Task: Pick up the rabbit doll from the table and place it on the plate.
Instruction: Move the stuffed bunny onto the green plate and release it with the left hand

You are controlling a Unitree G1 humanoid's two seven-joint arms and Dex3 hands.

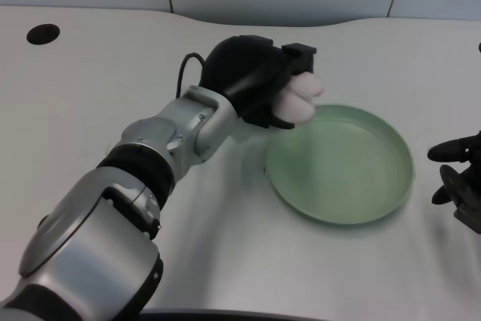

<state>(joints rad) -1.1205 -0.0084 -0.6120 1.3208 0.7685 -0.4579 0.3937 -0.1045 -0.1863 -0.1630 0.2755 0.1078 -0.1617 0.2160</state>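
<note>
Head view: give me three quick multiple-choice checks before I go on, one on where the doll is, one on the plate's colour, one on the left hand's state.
1. Where is the doll?
A. Lying flat in the middle of the plate
B. In the left hand, at the plate's upper-left rim
C. Beside the round hole in the table

2. What colour is the plate?
A. Red
B. Pale green
C. Black

3. What is the left hand doing?
A. Gripping the doll
B. Resting flat on the table, holding nothing
C. Holding the plate by its rim

Answers:
1 B: the pale doll pokes out of the black fingers just over the rim, and the plate's floor is bare.
2 B: the round dish is light green.
3 A: the fingers are wrapped around the doll.
</note>
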